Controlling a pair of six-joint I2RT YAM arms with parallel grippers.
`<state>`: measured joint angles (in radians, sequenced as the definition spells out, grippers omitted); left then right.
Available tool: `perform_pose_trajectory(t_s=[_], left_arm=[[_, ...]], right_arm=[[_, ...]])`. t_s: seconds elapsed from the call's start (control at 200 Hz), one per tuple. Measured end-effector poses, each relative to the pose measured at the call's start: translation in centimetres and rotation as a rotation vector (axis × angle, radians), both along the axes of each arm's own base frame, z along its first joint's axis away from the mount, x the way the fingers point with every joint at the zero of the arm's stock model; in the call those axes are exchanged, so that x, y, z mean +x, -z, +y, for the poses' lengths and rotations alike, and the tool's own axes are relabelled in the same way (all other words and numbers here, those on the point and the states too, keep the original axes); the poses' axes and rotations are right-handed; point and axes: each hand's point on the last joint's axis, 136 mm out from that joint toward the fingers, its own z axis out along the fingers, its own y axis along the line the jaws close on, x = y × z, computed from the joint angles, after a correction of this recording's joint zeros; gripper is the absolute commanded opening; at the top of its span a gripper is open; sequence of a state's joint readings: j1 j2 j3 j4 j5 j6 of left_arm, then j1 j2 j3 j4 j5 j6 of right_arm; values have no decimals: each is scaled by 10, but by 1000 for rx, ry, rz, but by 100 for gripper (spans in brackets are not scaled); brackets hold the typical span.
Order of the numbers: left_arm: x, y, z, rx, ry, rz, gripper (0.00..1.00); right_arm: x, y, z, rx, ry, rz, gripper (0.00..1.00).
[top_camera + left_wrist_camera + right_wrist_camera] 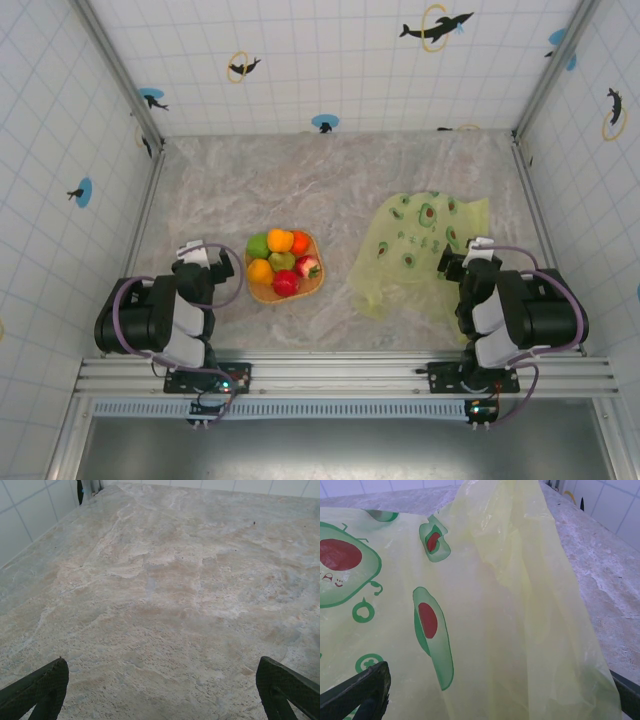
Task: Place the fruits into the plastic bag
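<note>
Left arm [160, 320] & right arm [525, 315] look alike: fat black cylindrical joint housings, pale grey-white shells on the links, a white block near each wrist. A lilac cable [118, 310] loops wide off each arm's outer side, w/ a thinner loop up by the wrist. Bases [205, 380] are flat black plates w/ a small lit LED & short wires below. In the wrist cams, left fingertips [40, 687] & right fingertips [362, 690] are matte black wedges, split into two struts.
</note>
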<state>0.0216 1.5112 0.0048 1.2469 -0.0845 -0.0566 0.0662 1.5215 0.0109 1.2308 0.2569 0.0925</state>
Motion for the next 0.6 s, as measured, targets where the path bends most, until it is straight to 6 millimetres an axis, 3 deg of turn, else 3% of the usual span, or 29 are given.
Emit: perform_pose_trajectory(t_s=[0.601], left_arm=[[0,0,-1,-2,6,0,98]], right_arm=[[0,0,0,-1,0,-1,100]])
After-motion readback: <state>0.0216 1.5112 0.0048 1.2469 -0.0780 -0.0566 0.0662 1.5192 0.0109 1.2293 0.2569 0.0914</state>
